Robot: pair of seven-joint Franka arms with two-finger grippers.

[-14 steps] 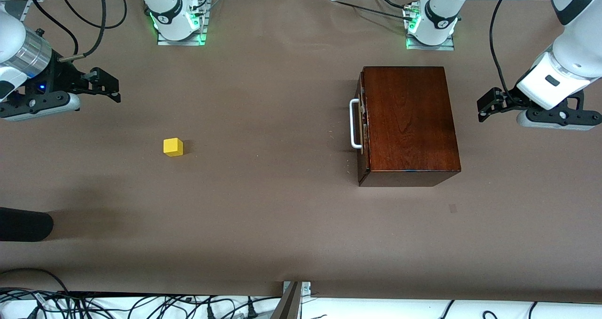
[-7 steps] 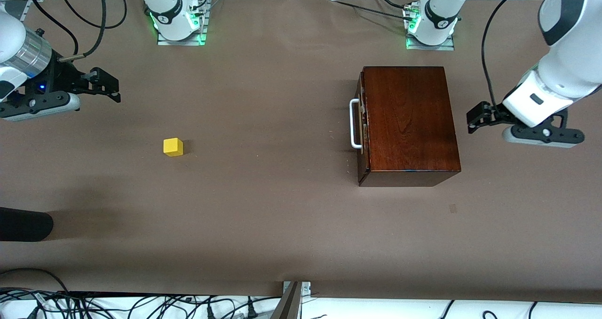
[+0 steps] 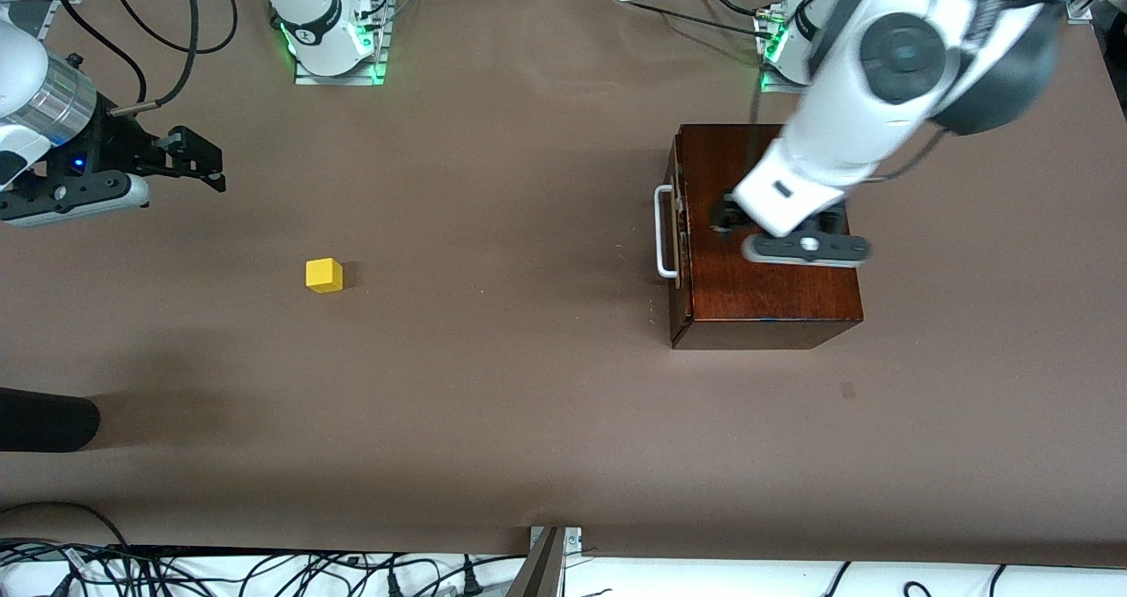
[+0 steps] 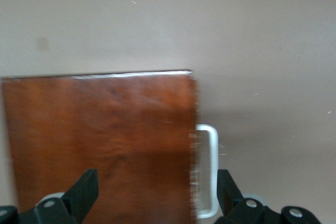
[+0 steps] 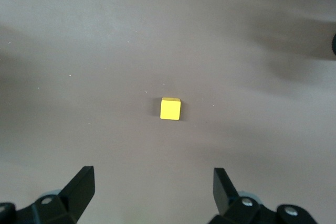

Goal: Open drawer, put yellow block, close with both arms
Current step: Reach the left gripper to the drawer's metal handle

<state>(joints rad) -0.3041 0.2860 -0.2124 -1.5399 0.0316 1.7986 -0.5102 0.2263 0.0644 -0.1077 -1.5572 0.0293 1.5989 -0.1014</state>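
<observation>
Front view: left gripper (image 3: 724, 220), fingers spread, hangs over the box (image 3: 775, 289); drawer (image 3: 676, 227) shut. Should straddle the white handle (image 3: 666, 232) squarely before pulling. Right gripper (image 3: 201, 158) waits spread near the tabletop's edge; yellow block (image 3: 324, 275) untouched.

Left tool (image 3: 727, 218) up over the glossy dark mahogany box (image 3: 766, 289) at the left arm's end of the table (image 3: 528, 403), shut drawer (image 3: 676, 254) with its white bar handle (image 3: 665, 232) facing the right tool (image 3: 207, 161), small yellow cube (image 3: 324, 275) on the table near the waiting right tool, well apart from the box

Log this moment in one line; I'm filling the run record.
drawer: shut | yellow block: on table | left gripper: open, over box | right gripper: open, waiting
</observation>
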